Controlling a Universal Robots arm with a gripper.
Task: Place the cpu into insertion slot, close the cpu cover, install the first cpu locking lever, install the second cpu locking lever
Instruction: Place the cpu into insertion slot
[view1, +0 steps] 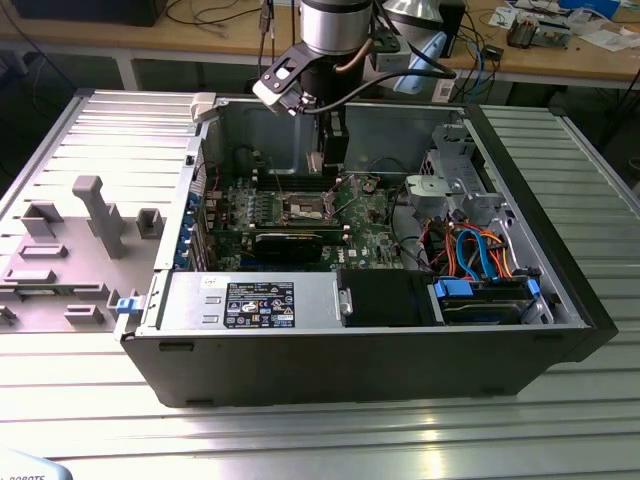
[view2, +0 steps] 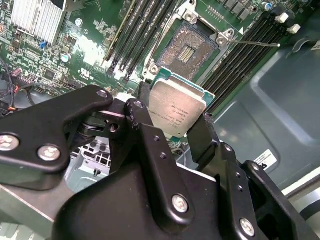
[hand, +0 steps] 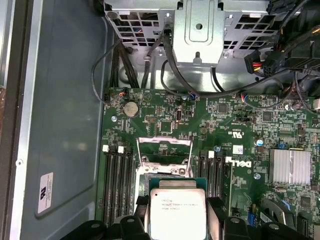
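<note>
Two black fingers of the gripper close on opposite edges of the cpu, silvery top facing the camera. The jaws are open only as wide as the chip. In the first wrist view the cpu hangs over the green motherboard, overlapping the near edge of the socket area. The cpu cover appears lifted clear.

In the second wrist view the insertion slot lies bare, its dark pin field exposed between the rows of memory slots. The chip sits just beside it, not yet in it. In the exterior view the gripper reaches down inside the computer case.

Placing it well likely calls for squaring the chip's edges to the slot's rim, keeping it level, and bringing it straight down rather than sliding it across the pins, which look fragile. The grip sits near the edges, so a slow approach seems wise. The raised cover needs a clear margin.
</note>
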